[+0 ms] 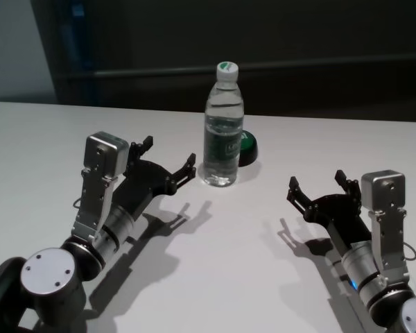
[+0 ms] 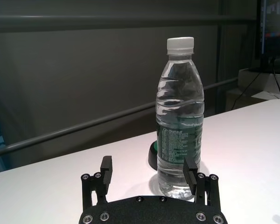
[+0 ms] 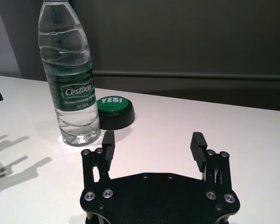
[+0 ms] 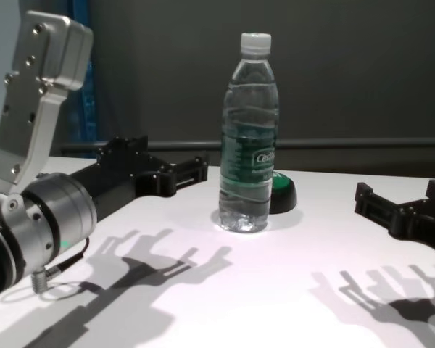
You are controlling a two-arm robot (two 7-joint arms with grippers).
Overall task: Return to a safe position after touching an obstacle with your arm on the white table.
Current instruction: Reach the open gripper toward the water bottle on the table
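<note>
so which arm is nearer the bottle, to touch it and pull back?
Left. Its open gripper sits just beside the clear plastic water bottle; the right gripper, also open, is farther off.

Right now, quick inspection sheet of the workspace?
Surface: white table, bare apart from two items.
Job's things: water bottle upright, capped, mid-table.
Clutter: green button just behind the bottle.
Grippers: left end effector open, close beside the bottle, contact unclear; right end effector open, holding nothing, well apart from it.
Cables: thin cable at the left wrist.
Surroundings: dark wall with rail behind.
</note>
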